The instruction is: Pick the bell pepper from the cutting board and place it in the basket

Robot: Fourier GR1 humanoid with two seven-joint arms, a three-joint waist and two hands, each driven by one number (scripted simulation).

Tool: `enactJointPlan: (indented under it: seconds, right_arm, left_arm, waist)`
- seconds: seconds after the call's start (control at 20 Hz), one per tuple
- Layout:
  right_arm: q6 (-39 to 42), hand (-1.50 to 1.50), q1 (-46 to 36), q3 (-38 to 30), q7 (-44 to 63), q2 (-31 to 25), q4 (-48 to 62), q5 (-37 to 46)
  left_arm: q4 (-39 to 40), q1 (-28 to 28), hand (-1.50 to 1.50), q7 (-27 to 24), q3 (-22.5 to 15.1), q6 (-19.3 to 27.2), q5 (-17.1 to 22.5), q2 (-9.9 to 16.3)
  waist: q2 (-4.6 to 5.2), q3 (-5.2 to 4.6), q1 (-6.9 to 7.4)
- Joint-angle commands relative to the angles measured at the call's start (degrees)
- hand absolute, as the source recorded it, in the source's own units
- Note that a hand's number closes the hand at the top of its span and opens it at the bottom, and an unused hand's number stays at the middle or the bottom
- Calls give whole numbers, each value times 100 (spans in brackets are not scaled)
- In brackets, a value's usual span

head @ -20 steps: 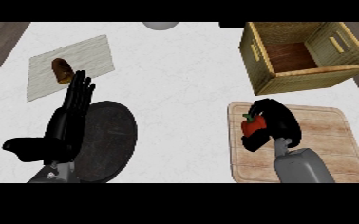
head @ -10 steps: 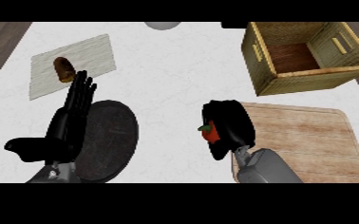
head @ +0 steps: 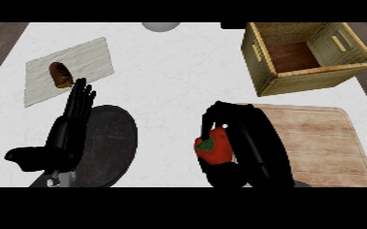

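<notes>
Head view: bell pepper (head: 215, 148) in right hand (head: 251, 140)

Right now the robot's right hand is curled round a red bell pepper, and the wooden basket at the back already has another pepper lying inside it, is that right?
Not quite. The head view shows the basket with nothing inside, only its bare brown floor. The rest holds: the right hand is curled round the red bell pepper, beside the cutting board.
</notes>
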Motion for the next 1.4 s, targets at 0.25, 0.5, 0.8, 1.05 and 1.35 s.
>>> enactJointPlan:
  seconds: [0.25, 0.5, 0.8, 1.05, 1.35]
  right_arm:
    - [1623, 150, -368, -780, 2025, 258, -2605, -971]
    - [2192, 150, -861, -1973, 2376, 3, -2469, -1330]
    - [2311, 150, -1299, -2622, 1602, -670, -1472, -919]
    - [2323, 150, -1175, -3869, 726, -1244, -905, -1544]
    - [2078, 150, -1502, -4498, 44, -1591, 253, -1760]
  left_arm:
    - [200, -176, 0, -98, -72, 77, -112, -172]
    - [40, -132, 0, 71, 156, -92, 37, 42]
    - [-128, -260, 0, 356, 184, -106, 67, 59]
    - [183, -371, 0, 79, 212, -234, 53, 52]
    - [-63, -258, 0, 237, -37, 62, -192, -235]
  waist:
    - [20, -4, 33]
    - [28, -1, 62]
    - [33, 2, 89]
    - [39, 2, 72]
    - [41, 3, 95]
